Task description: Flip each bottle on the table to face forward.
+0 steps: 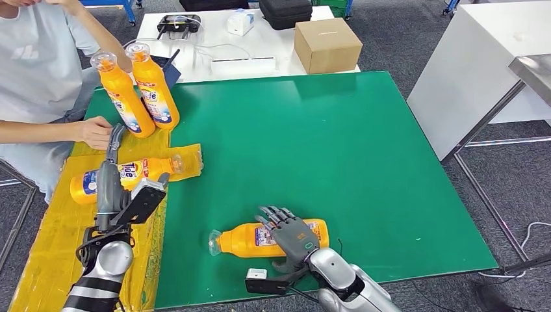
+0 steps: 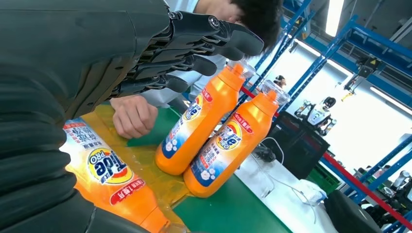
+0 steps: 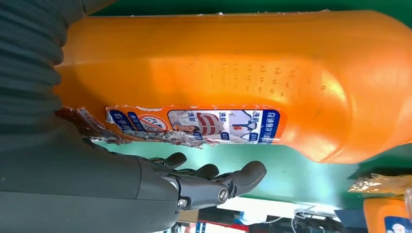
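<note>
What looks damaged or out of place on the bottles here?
The label of the bottle under the right hand is torn and ragged along its edge. This bottle lies on its side on the green table, and so does another on the yellow sheet, while two stand upright.

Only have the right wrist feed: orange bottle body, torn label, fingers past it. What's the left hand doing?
Observer: The left hand hangs over a lying bottle on the yellow sheet, fingers stretched out, not wrapped around it.
Operator: Anything upright yet?
Observer: Yes. An upright bottle and a second upright bottle stand side by side at the far left of the green mat.
Operator: Anyone close?
Observer: A person's hand rests on the table right by the base of the nearer upright one.
</note>
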